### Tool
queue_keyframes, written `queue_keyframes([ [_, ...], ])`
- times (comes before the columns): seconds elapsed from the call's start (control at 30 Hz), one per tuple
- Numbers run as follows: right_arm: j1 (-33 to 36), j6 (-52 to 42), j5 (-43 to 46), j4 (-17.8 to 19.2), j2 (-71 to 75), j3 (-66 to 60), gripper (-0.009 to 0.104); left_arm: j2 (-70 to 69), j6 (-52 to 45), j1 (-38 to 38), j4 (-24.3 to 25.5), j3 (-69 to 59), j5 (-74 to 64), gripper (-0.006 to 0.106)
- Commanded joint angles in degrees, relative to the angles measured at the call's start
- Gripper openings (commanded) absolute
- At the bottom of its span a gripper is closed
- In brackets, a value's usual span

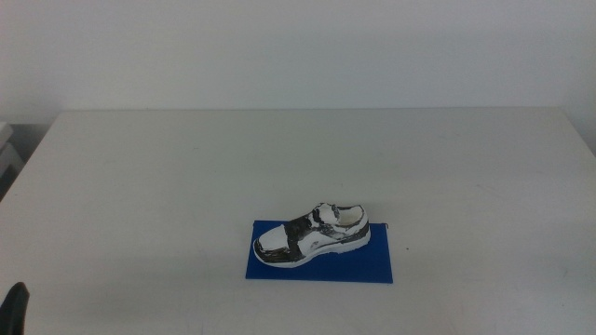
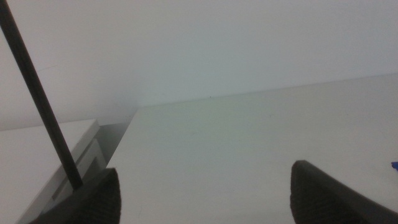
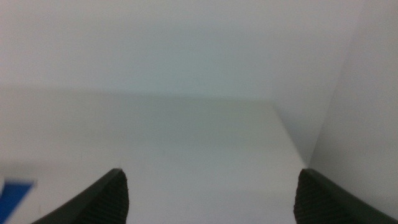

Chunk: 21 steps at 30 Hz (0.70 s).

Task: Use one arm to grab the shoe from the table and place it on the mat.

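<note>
The shoe (image 1: 315,234), a small white sneaker with black-grey patches, lies on the blue mat (image 1: 321,266) at the front middle of the white table (image 1: 186,177), toe toward the left. Its heel end stops a little short of the mat's right edge. My left gripper (image 1: 14,310) shows only as a dark tip at the bottom left corner of the middle view; in the left wrist view its jaws stand wide apart and empty (image 2: 205,193). The right arm is out of the middle view; in the right wrist view its jaws are wide apart and empty (image 3: 211,199). A sliver of the mat (image 3: 15,194) shows there.
The table's left edge and a grey-white unit (image 1: 7,149) stand at the far left. A thin black cable (image 2: 37,99) crosses the left wrist view. A white wall rises behind the table.
</note>
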<state>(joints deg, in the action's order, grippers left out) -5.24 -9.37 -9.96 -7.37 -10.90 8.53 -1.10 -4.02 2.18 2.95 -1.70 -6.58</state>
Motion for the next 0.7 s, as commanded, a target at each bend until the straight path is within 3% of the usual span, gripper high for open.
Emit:
queue_keyframes([
  [0.0,0.9,-0.3,3.5,1.9,1.6,-1.5,0.089,-0.4,0.3,-0.3,-0.5,-0.3,4.6,0.094],
  [0.13,2.1,-0.3,3.9,4.0,5.2,-5.6,0.089,-0.4,0.3,-0.3,-0.5,-0.3,4.6,0.094],
  [0.67,2.1,-0.3,2.5,4.0,12.9,-10.5,0.089,-0.4,0.3,-0.3,-0.5,-0.3,4.6,0.094],
])
